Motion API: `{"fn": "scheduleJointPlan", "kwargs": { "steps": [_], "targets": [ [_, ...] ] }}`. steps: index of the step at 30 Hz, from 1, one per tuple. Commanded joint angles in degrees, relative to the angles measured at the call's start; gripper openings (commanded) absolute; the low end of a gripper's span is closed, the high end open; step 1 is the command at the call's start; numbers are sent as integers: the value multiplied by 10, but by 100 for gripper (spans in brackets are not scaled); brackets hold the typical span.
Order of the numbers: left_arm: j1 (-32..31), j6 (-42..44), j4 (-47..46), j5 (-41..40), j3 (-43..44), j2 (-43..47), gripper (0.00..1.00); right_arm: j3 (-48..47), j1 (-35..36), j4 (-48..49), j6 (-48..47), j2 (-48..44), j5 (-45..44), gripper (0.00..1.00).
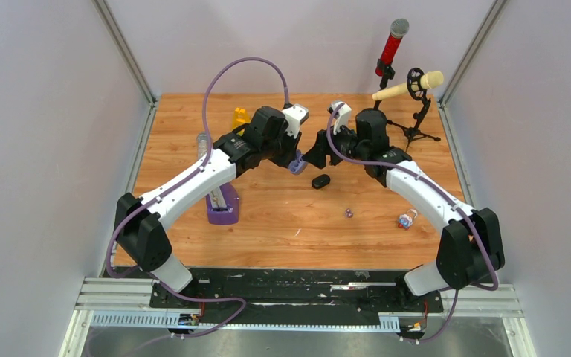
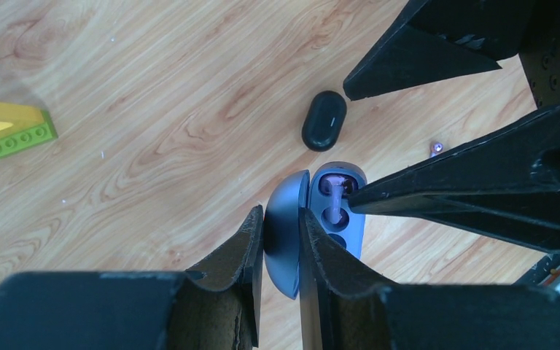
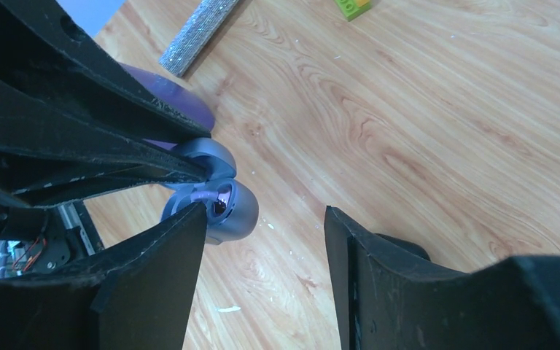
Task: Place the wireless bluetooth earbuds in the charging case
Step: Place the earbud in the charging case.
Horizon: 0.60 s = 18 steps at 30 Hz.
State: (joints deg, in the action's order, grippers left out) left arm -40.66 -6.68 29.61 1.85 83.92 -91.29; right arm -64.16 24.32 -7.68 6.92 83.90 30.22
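My left gripper (image 2: 282, 213) is shut on the lid of an open blue-grey charging case (image 2: 286, 233), which it holds above the table (image 1: 295, 161). A purple earbud (image 2: 333, 193) lies across the sockets in the case's base (image 2: 350, 222). My right gripper (image 3: 265, 211) stands open. One of its fingertips (image 3: 193, 219) is right at the case (image 3: 237, 211) and the purple earbud (image 3: 203, 197), with nothing between the jaws. Another purple earbud (image 1: 348, 213) lies loose on the wood. A shut black case (image 1: 320, 181) lies just below both grippers.
A purple stand (image 1: 223, 206) sits under the left arm. A yellow and green brick (image 2: 7, 131) and a glittery silver rod (image 3: 200, 33) lie at the back left. A small colourful trinket (image 1: 407, 219) lies at the right. Two microphones on a stand (image 1: 409, 85) rise at the back right.
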Motion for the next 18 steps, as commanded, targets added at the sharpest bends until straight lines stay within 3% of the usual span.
{"fn": "scheduleJointPlan", "kwargs": {
  "steps": [1,11,13,18],
  "targets": [
    [0,12,-10,-7,2,30,19,-15,-10,-4,6,-21,54,61],
    [-1,18,-10,-16,1,37,19,-18,-19,-20,-22,-35,47,61],
    [-1,23,-13,-32,-3,39,19,-17,-32,-45,-61,-45,31,62],
    [-1,52,-35,-73,-33,48,19,46,-64,-117,-263,-106,-41,66]
  ]
}}
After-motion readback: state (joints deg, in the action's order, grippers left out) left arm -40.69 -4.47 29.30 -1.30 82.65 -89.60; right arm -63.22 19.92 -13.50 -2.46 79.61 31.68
